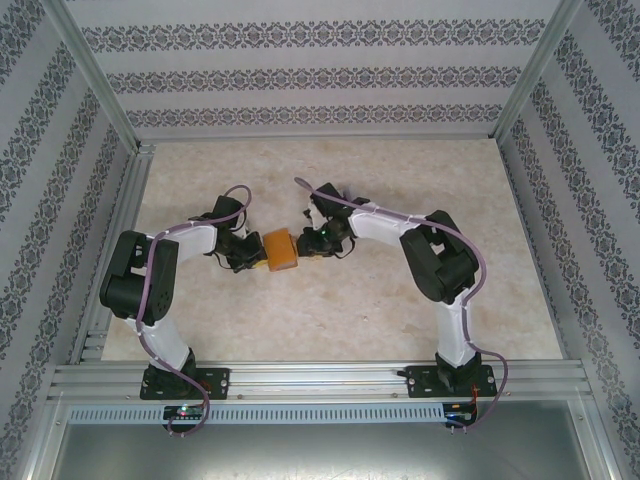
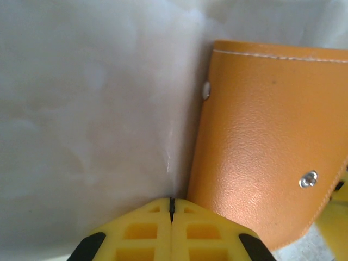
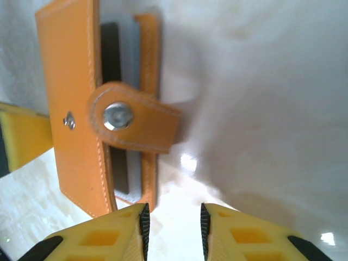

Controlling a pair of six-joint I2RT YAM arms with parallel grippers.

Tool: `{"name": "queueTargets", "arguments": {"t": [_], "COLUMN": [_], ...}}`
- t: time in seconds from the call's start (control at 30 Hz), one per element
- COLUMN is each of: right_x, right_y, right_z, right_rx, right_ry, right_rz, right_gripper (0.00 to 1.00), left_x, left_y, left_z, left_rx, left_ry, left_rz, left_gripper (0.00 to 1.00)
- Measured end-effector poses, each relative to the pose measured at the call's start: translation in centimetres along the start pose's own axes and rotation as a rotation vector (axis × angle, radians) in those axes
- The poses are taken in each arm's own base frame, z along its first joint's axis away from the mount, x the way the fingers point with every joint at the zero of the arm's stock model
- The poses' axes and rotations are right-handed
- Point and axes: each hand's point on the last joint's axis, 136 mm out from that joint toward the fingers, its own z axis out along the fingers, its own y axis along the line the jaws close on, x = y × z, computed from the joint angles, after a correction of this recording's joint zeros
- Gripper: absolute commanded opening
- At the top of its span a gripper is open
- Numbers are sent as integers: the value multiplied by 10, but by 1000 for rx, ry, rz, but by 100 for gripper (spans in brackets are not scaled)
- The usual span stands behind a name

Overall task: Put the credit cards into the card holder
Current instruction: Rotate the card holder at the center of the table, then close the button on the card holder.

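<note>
Top external: card holder (image 1: 282, 250), table (image 1: 400, 330) centre (roomy).

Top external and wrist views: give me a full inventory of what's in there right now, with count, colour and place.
card holder: one, orange, table centre, between the two end effectors.
credit cards: count unclear, dark and grey-white edges, tucked between the holder's flaps.
table: one, pale beige marbled, under everything.
walls: three, white with grey patterned bands, around the table.
frame rail: one, silver, near edge, carrying both arm bases.
left end effector: one, yellow fingers, shut, beside the holder.
right end effector: one, yellow fingers, open with nothing between them, at the holder's other side.
</note>
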Motion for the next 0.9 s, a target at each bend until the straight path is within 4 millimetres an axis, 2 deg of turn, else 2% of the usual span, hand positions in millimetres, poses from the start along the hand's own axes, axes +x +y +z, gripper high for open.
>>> {"name": "queueTargets", "arguments": {"t": [0.17, 0.3, 0.43, 0.5, 0.6, 0.77, 0.9], "right_x": [-5, -16, -38, -50, -55, -48, -45], "right_y": [-2, 13, 35, 45, 51, 43, 35], "right_z": [-20, -34, -44, -41, -28, -8, -4], "right_rx": [16, 18, 33, 51, 88, 182, 246], "right_ry": [-14, -30, -52, -58, -32, 48, 75], "right_rz": [-10, -48, -110, -146, -180, -205, -225], "right_gripper": [37, 39, 40, 39, 40, 39, 39], "left_x": [-1, -10, -24, -30, -36, -35, -37], "left_y": [-2, -14, -28, -33, -36, -29, -22], "left_z": [-1, -6, -16, -21, -25, -20, -20], "left_rx": [6, 23, 32, 25, 14, -7, -17], "left_ry": [0, -22, -57, -74, -90, -78, -78], "left_rz": [2, 17, 42, 59, 75, 61, 44], "left_gripper": [5, 6, 6, 5, 5, 5, 5]}}
